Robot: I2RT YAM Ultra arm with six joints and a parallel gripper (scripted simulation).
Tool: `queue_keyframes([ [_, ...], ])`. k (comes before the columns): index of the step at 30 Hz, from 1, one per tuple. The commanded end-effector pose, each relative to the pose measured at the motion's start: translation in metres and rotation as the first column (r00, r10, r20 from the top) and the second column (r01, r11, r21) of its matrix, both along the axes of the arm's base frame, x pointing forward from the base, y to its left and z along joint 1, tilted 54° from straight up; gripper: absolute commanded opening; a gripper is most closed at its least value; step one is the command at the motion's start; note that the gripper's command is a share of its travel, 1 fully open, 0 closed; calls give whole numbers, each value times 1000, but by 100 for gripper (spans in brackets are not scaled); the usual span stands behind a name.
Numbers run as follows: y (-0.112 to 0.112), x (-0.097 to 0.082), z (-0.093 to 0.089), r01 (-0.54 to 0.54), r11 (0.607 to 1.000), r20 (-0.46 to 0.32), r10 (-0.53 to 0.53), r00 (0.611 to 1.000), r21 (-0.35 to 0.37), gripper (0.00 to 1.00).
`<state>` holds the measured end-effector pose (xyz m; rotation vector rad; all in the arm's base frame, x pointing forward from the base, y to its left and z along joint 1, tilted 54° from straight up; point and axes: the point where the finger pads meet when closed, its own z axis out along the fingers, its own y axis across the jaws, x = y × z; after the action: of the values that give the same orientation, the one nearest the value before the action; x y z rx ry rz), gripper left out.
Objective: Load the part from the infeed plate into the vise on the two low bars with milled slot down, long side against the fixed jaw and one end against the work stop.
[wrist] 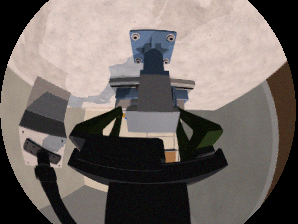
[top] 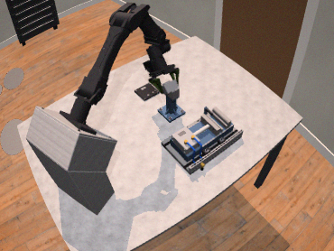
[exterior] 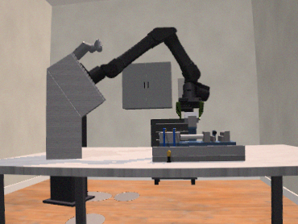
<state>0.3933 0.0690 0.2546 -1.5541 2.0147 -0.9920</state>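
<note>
The part [top: 171,84] [exterior: 190,114] [wrist: 152,121] is a light grey block on top of the V-block, a grey head on a blue post [top: 171,106] [wrist: 153,62]. My gripper [top: 170,89] [exterior: 190,117] [wrist: 147,109] points down over it and is open, one finger on each side of the part. The slot's direction cannot be made out. The vise is open: its moving jaw [top: 210,122] [exterior: 206,136] is on the cylinder's rod [exterior: 191,137], and its fixed jaw [top: 222,116] [exterior: 224,136] stands at the far end. The low bars and work stop are too small to tell clearly.
The dark infeed plate [top: 145,92] lies behind the V-block, without the part. The vise's air cylinder [top: 181,135] has blue hoses [top: 194,151] at its front. A long grey rail [top: 217,151] [exterior: 201,153] runs along the vise's near side. The arm's grey pedestal [top: 68,144] [exterior: 64,121] stands at the left.
</note>
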Motion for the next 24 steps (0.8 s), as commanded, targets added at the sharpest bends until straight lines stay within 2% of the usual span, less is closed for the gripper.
queue_keyframes([
  [1, -3, -3, 12, -26, 999, 38, 25, 999, 33, 81],
  [24, -2, -3, 12, -161, 977, 73, 152, 986, 139, 81],
])
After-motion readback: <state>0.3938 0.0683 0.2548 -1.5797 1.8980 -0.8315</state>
